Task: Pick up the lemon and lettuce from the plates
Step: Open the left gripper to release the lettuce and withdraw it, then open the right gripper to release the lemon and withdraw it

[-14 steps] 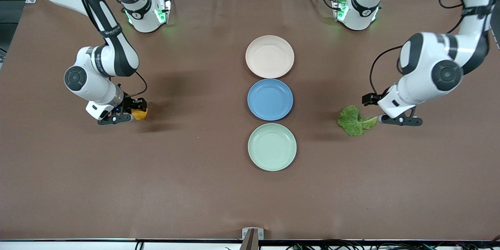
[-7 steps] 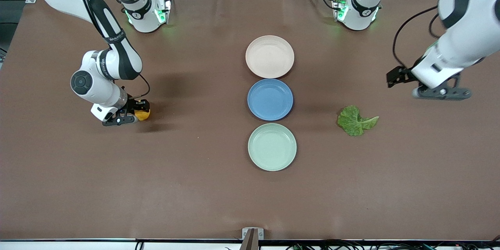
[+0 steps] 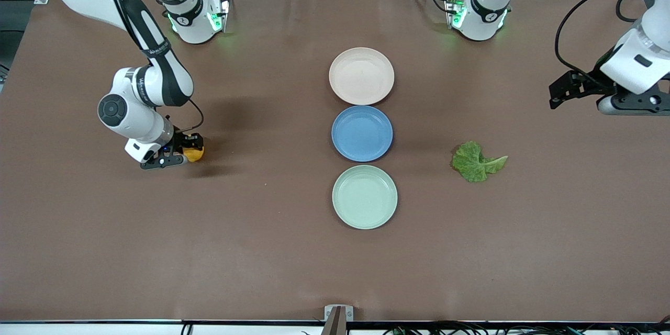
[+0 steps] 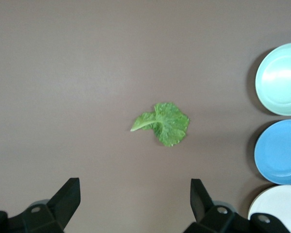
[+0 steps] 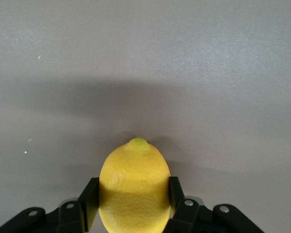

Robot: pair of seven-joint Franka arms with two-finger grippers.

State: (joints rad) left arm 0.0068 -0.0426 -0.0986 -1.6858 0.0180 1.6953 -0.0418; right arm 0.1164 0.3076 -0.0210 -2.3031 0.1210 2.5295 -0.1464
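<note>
The lemon is yellow and sits between the fingers of my right gripper, low over the brown table toward the right arm's end. The right wrist view shows both pads pressed on the lemon. The lettuce lies flat on the table, beside the plates toward the left arm's end, held by nothing. My left gripper is open and empty, raised in the air above the table's end; its wrist view looks down on the lettuce. The beige-pink plate and the mint green plate are both empty.
A blue plate sits empty between the two task plates, the three in a row across the table's middle. The row also shows in the left wrist view: mint plate, blue plate. Both arm bases stand at the table's edge farthest from the front camera.
My left gripper has risen and swung toward its end of the table. The lettuce stays where it lay. My right gripper with the lemon has shifted slightly toward the plates.
</note>
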